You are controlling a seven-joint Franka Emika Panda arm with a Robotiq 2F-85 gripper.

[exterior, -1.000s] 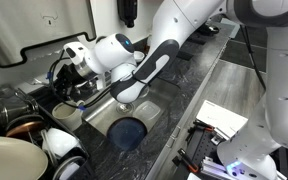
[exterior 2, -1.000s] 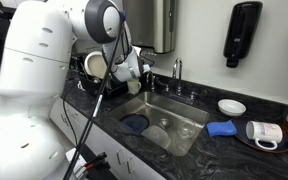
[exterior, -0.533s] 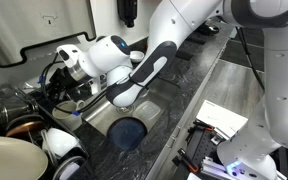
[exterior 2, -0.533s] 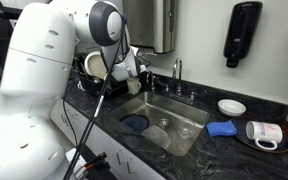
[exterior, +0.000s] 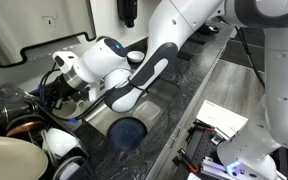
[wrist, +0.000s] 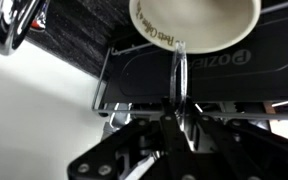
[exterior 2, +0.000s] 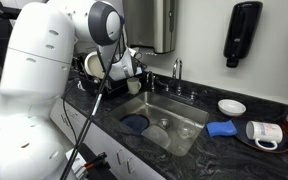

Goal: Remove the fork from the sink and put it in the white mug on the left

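Right, you're on the placing step: the tool [wrist: 176, 125] is pinched narrow on the fork [wrist: 180, 85], which is out of the sink [exterior 2: 179, 112]. In the wrist view its tip sits at the near rim of the white mug [wrist: 199, 22], and I can't tell if it's inside the mouth. Next move, as I judge it: open up now and let the fork go where it is, without knocking the mug.
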